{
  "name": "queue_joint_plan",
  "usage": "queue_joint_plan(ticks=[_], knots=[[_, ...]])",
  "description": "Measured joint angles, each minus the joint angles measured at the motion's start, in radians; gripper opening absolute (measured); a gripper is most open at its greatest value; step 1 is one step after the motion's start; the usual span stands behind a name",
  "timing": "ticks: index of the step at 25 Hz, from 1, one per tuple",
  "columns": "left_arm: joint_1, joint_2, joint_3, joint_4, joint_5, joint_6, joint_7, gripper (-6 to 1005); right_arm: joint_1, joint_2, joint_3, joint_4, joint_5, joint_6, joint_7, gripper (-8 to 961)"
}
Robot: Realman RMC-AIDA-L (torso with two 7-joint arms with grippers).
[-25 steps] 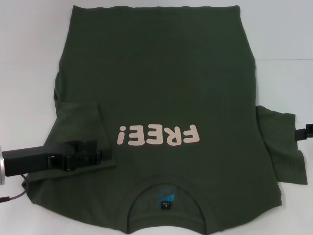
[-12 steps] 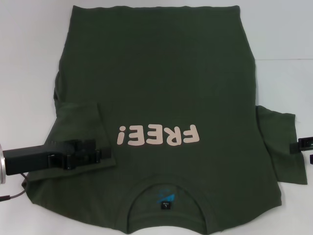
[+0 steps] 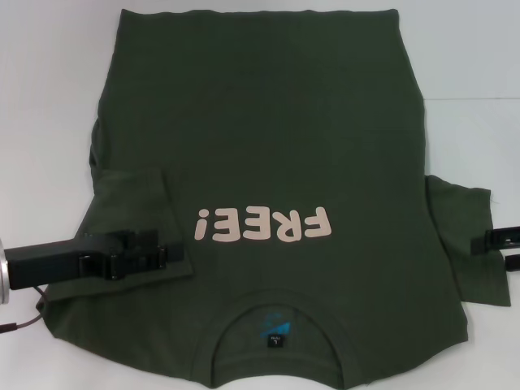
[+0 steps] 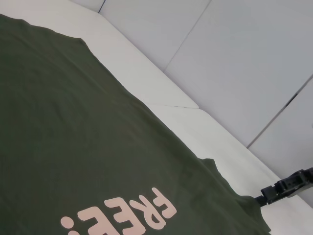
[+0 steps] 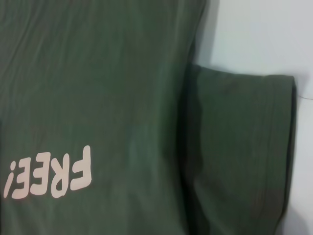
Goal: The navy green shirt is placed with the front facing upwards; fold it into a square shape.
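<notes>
The navy green shirt (image 3: 268, 138) lies flat, front up, with pink "FREE!" lettering (image 3: 264, 224) and the collar (image 3: 276, 325) at the near edge. Its left sleeve (image 3: 134, 211) is folded inward onto the body. My left gripper (image 3: 169, 257) is low over that folded sleeve near its inner corner, open and holding nothing. The right sleeve (image 3: 467, 244) lies spread out on the table, also seen in the right wrist view (image 5: 239, 147). My right gripper (image 3: 502, 249) is open at the sleeve's outer hem; it also shows in the left wrist view (image 4: 286, 186).
The shirt rests on a white table (image 3: 49, 97). Bare table surface runs along the shirt's left, right and far sides. A cable (image 3: 20, 325) hangs by my left arm at the near left.
My left gripper has barely moved while the folded sleeve stays put. My right gripper has moved down and inward to the right sleeve's hem.
</notes>
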Motion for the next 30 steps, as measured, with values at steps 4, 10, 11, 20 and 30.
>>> queue_joint_plan(ticks=[4, 10, 11, 20, 30], knots=[[0.0, 0.0, 0.0, -0.001, 0.0, 0.0, -0.001, 765, 0.003, 0.005, -0.002, 0.0, -0.001, 0.015, 0.0, 799], [0.0, 0.0, -0.003, -0.004, 0.0, 0.0, 0.0, 765, 0.008, 0.017, 0.006, 0.0, 0.013, 0.02, -0.017, 788], [0.0, 0.0, -0.003, -0.004, 0.0, -0.003, 0.0, 765, 0.009, 0.018, 0.007, 0.0, 0.016, 0.021, -0.02, 786], [-0.008, 0.0, -0.003, -0.003, -0.002, -0.013, -0.003, 765, 0.0, 0.022, 0.006, 0.0, 0.03, 0.027, -0.013, 768], [-0.017, 0.004, -0.003, -0.003, -0.002, -0.012, -0.003, 764, -0.009, 0.021, 0.001, 0.0, 0.029, 0.041, -0.013, 613]])
